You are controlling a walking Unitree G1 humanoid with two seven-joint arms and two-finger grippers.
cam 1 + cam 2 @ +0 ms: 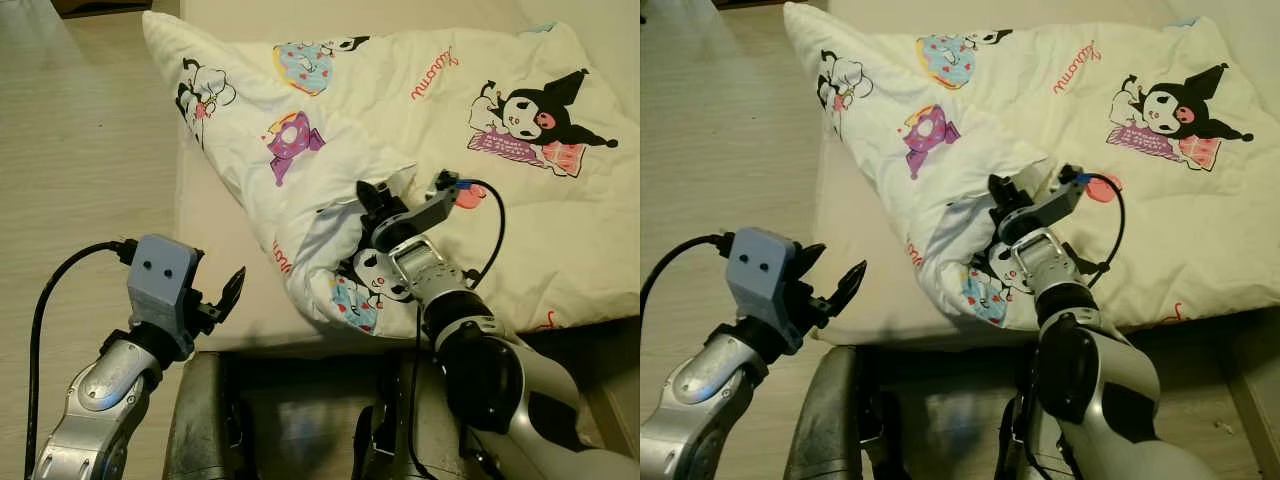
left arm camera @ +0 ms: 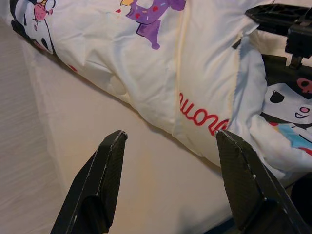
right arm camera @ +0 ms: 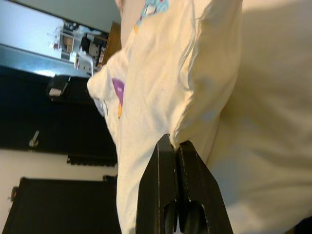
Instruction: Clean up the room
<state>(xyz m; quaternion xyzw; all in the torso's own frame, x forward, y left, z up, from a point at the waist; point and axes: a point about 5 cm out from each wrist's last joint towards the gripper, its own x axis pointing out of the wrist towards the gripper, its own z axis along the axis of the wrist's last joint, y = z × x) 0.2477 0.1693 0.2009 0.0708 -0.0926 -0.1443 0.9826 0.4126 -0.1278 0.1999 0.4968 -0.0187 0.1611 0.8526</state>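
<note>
Covering the bed [image 1: 215,290], a crumpled cream cartoon-printed quilt [image 1: 420,130].

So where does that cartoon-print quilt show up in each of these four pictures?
Left eye view: the quilt spreads over the bed, upper middle to right.
Right eye view: same place.
Left wrist view: across the top, beyond the open left gripper.
Right wrist view: a fold pinched in the right gripper.
Shared landmark: purple donut print.

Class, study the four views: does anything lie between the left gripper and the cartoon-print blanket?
Nothing visible does. The left gripper hangs open above bare mattress, with the blanket edge just ahead of its fingertips. The right gripper is shut on a blanket fold.
</note>
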